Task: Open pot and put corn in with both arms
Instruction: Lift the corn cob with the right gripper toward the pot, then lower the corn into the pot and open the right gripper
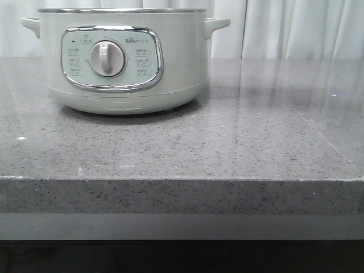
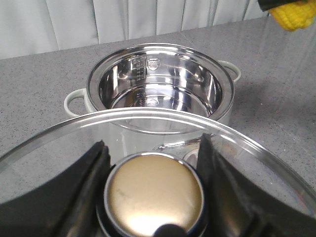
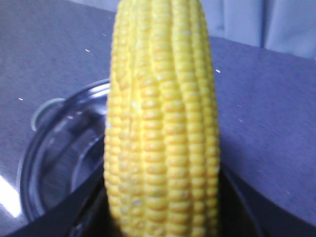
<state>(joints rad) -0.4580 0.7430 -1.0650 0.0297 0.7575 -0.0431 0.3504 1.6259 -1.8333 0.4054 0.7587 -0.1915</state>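
Observation:
The pale mint-green pot [image 1: 122,57] stands at the back left of the counter, open, its steel bowl [image 2: 158,89] empty. My left gripper [image 2: 153,163] is shut on the gold knob [image 2: 154,195] of the glass lid [image 2: 54,143] and holds the lid up, off the pot on its near side. My right gripper [image 3: 160,212] is shut on the yellow corn [image 3: 160,123], cob pointing away from the wrist, above the counter beside the open pot [image 3: 64,148]. The corn's tip shows in the left wrist view [image 2: 294,15]. Neither gripper shows in the front view.
The grey speckled stone counter [image 1: 239,136] runs to a front edge [image 1: 182,181]. White curtains [image 1: 296,28] hang behind it. The pot's side handles [image 1: 219,24] stick out left and right.

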